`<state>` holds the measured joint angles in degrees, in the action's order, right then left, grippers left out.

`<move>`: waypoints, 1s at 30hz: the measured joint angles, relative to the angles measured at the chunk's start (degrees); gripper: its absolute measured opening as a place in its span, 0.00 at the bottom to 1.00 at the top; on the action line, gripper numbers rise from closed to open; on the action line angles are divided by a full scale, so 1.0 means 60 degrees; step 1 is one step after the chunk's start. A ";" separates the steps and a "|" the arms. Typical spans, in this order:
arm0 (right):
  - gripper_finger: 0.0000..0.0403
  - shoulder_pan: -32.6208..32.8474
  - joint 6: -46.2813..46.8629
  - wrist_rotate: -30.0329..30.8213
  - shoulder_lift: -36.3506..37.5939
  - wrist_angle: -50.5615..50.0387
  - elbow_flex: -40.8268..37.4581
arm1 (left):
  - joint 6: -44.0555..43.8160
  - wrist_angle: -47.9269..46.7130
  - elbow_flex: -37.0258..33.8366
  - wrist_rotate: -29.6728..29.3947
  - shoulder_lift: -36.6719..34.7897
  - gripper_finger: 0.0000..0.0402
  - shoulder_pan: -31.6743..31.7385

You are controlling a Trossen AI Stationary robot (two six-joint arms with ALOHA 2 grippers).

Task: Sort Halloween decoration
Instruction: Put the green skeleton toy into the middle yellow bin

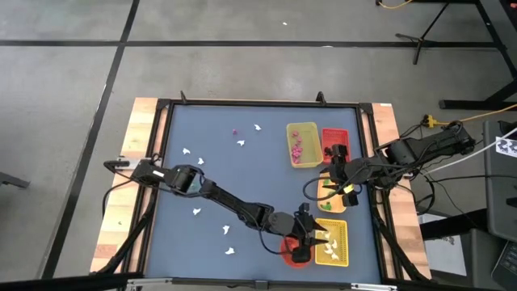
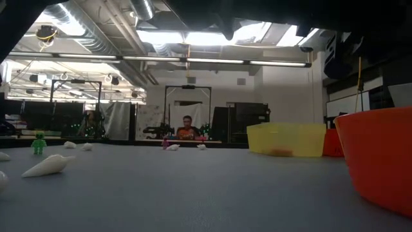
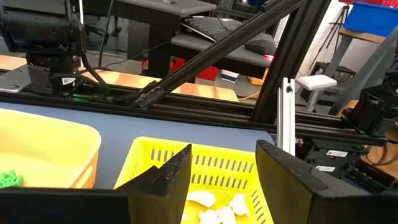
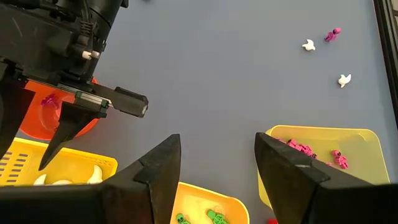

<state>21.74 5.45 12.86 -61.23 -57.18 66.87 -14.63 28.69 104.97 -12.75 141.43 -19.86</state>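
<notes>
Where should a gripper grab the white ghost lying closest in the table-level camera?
Judging by its pose, take the white ghost across its thicker middle, coming straight down. It lies flat on the table, tapering to a point at one end, with nothing touching it.

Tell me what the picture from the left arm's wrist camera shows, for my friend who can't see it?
The left gripper hangs open over a yellow slotted tray with white ghost pieces lying inside. Beside it sits another yellow tray with a green piece in it. Behind them run the table's black frame and a cluttered room.
</notes>
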 joint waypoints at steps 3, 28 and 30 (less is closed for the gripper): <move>0.51 0.0000 -0.0003 0.0000 0.0000 -0.0001 0.0000 | 0.0000 0.0003 0.0000 0.0000 0.0000 0.41 0.0003; 0.51 -0.0004 0.0000 -0.0036 -0.0004 -0.0077 0.0004 | -0.0045 -0.5146 -0.0008 0.0295 -0.2298 0.41 0.0453; 0.51 -0.0002 0.0000 -0.0034 -0.0004 -0.0076 0.0004 | -0.0045 -0.5929 -0.0007 0.0298 -0.2699 0.41 0.0492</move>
<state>21.72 5.45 12.66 -61.25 -57.64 66.89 -14.91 -6.89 104.92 -10.96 125.23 -16.91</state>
